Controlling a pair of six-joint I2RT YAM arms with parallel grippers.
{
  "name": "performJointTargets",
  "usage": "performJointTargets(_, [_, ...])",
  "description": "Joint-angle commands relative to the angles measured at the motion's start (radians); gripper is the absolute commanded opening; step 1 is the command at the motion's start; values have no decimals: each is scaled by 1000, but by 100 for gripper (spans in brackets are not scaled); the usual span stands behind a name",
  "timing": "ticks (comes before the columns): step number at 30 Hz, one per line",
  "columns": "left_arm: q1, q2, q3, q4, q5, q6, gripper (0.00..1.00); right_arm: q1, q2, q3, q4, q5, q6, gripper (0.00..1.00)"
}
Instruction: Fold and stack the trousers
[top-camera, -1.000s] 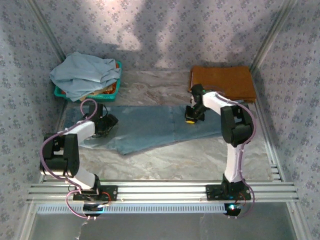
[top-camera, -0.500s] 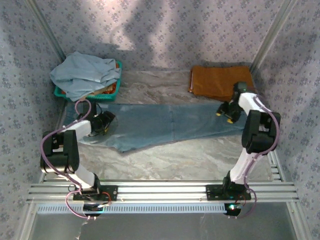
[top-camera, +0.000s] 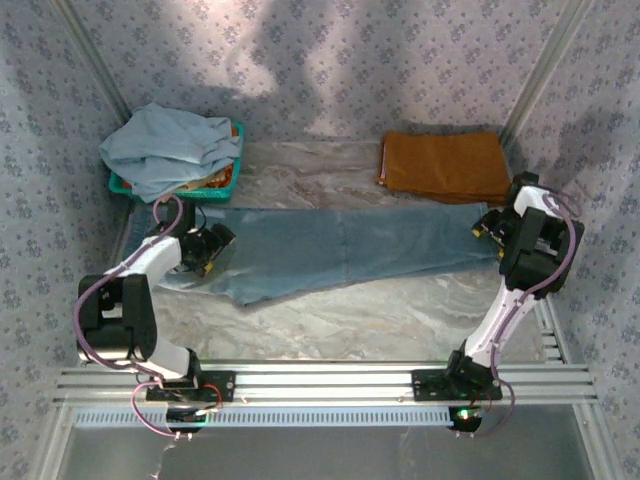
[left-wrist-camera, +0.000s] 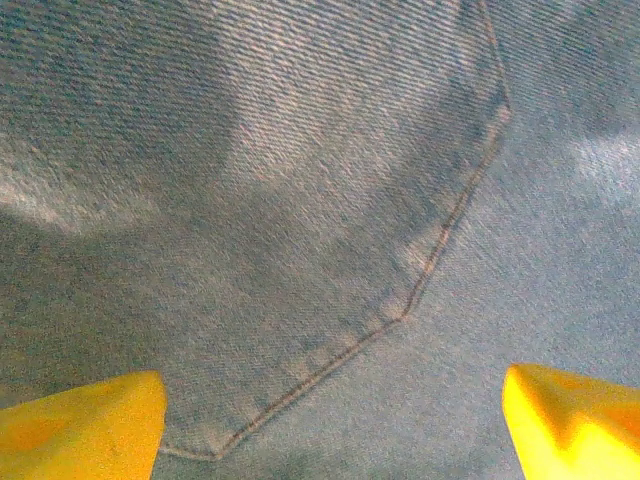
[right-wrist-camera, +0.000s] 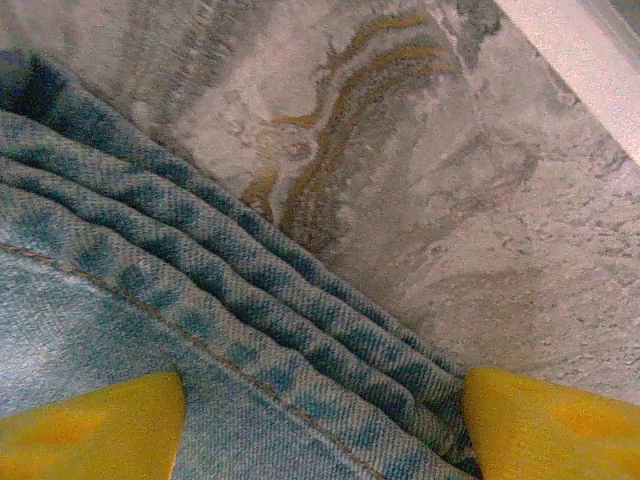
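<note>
The jeans (top-camera: 330, 250) lay flat across the middle of the marble table (top-camera: 400, 310), pocket end at 9 o'clock. The left gripper (top-camera: 208, 252) hovered with fingers spread wide over a back pocket (left-wrist-camera: 300, 200). The right gripper (top-camera: 485, 226), slightly less wide, hovered over the layered denim edge at 3 o'clock, holding nothing.

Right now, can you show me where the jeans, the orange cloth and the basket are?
jeans (top-camera: 340, 250): top view, middle of the flat legs.
orange cloth (top-camera: 445, 165): top view, its middle.
basket (top-camera: 238, 160): top view, its green right rim.
</note>
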Motion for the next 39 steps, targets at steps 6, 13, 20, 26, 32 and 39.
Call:
performJointTargets(6, [-18, -56, 56, -98, -36, 10, 86, -19, 49, -21, -5, -46, -25, 52])
performJointTargets(13, [-26, -85, 55, -122, -37, 16, 85, -17, 34, -31, 16, -118, -33, 2])
performJointTargets(20, [-24, -130, 60, -150, -40, 42, 85, 18, -118, -81, 59, -180, 20, 0])
performJointTargets(26, [-15, -151, 75, -161, -39, 48, 85, 158, -297, -134, 73, -160, 80, 0])
performJointTargets(32, [4, -163, 90, -170, -29, 57, 85, 401, -391, -92, 31, -108, 127, 0])
performJointTargets(39, [24, -169, 97, -156, 10, 67, 85, 696, -377, 40, -2, -59, 213, 0])
